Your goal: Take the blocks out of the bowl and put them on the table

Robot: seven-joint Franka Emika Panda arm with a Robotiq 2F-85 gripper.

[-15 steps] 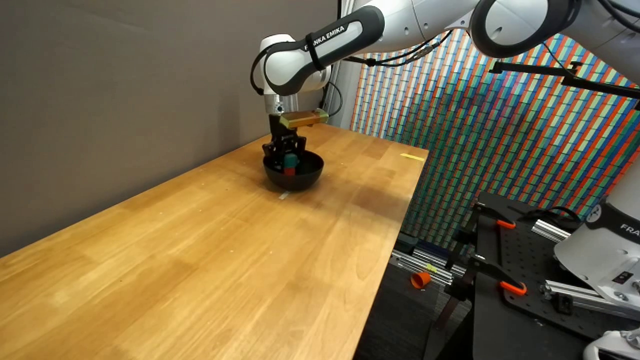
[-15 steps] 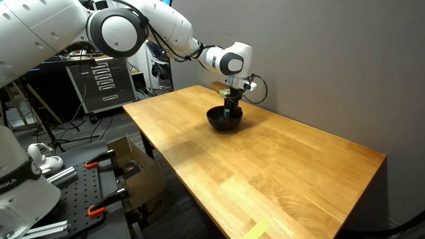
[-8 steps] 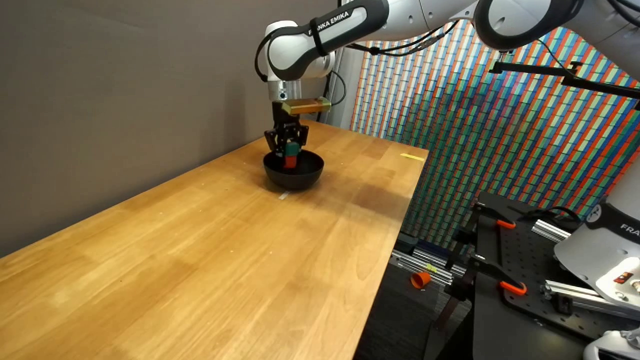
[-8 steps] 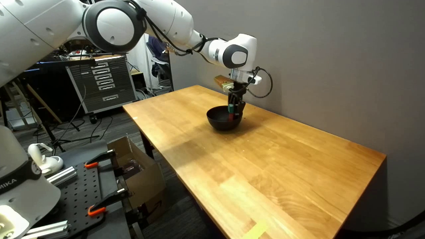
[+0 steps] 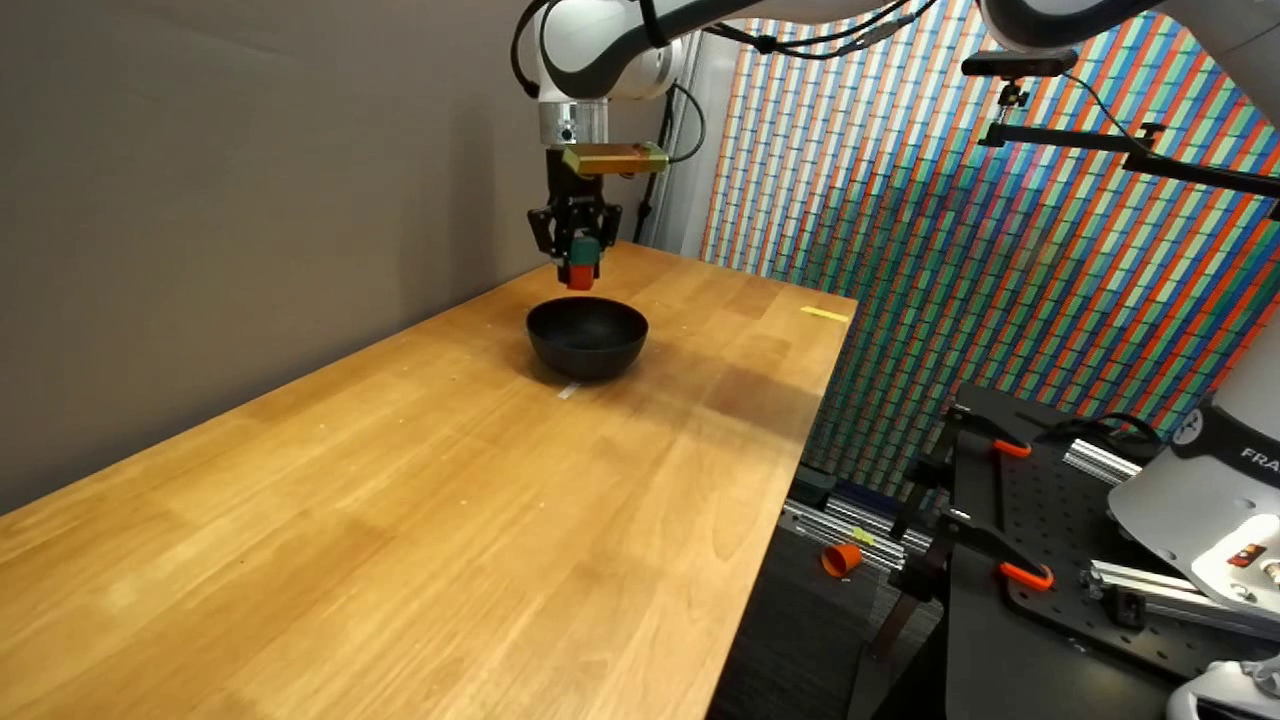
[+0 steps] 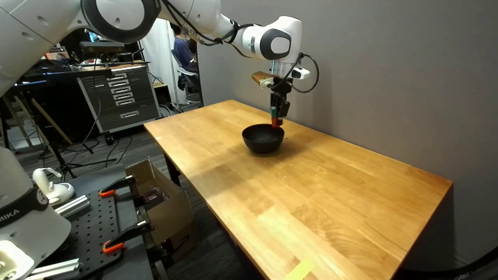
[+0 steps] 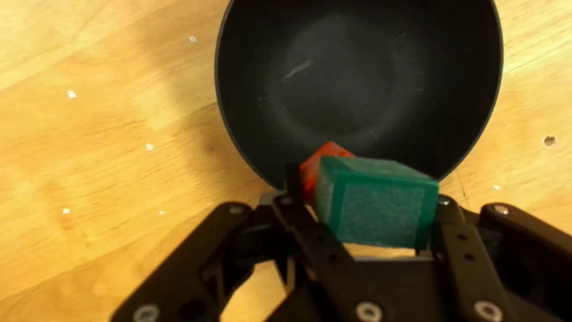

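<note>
Table (image 5: pixel 480 520) lines grey wall (image 5: pixel 250 180); gripper (image 5: pixel 581 268) holds 2 blocks (image 7: pixel 380 208) above bowl (image 5: pixel 588 352).

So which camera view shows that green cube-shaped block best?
The wrist view: the green cube-shaped block appears large there, with three faces showing. In both exterior views it looks only small, directly above the red cube-shaped block.

On the green block (image 7: pixel 380 205), a greyer face is framed by darker green; the red block (image 7: pixel 314 168) is tinged with orange. The bowl (image 7: pixel 344 96) and claw (image 5: pixel 581 265) are coloured black, the bowl's inside marked by a pale streak (image 7: pixel 296 70). The honey-toned bench (image 5: pixel 450 520) is grained and flecked with white. Near one corner, yellow tape (image 5: pixel 825 313) is shown; beyond the short edge, a panel (image 5: pixel 930 260) is patterned in red, green and blue rectangles.
</note>
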